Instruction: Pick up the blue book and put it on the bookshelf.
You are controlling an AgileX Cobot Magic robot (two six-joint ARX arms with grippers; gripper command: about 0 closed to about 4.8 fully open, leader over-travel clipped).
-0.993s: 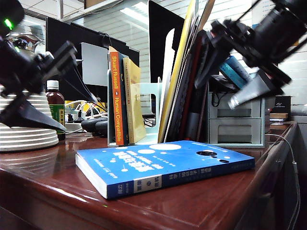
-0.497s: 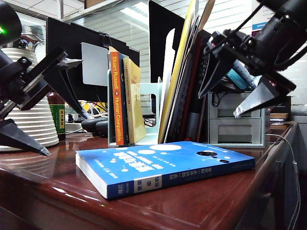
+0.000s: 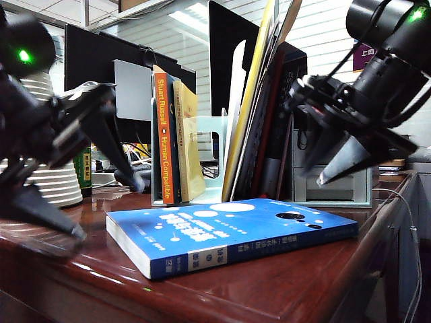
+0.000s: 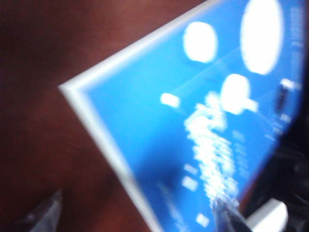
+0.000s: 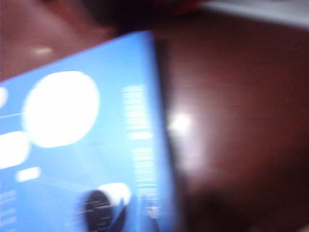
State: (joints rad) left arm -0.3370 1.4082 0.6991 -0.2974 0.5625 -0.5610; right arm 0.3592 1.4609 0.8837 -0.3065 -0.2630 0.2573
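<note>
The blue book (image 3: pixel 229 232) lies flat on the dark red table, its spine facing the camera. My left gripper (image 3: pixel 108 208) is open at the book's left end, one finger behind it and one low in front. In the left wrist view the book's corner (image 4: pixel 159 125) lies between the wide-spread fingers of the left gripper (image 4: pixel 137 215). My right gripper (image 3: pixel 313 173) hovers above the book's right end, blurred, its fingers drawn together on nothing. The right wrist view has the cover (image 5: pixel 82 145) under the right gripper (image 5: pixel 137 221). The bookshelf (image 3: pixel 205 131) stands behind the book.
The rack holds an orange-spined book (image 3: pixel 163 134), a yellow book (image 3: pixel 188 141) and several leaning books (image 3: pixel 262 121). Its drawer unit (image 3: pixel 330 185) is at the right. A white ribbed vessel (image 3: pixel 50 182) and a brown bottle (image 3: pixel 82 165) stand at the left.
The left gripper has swung down toward the book's left end, still wide. The right gripper has sunk nearer the book and its fingers have closed together.
</note>
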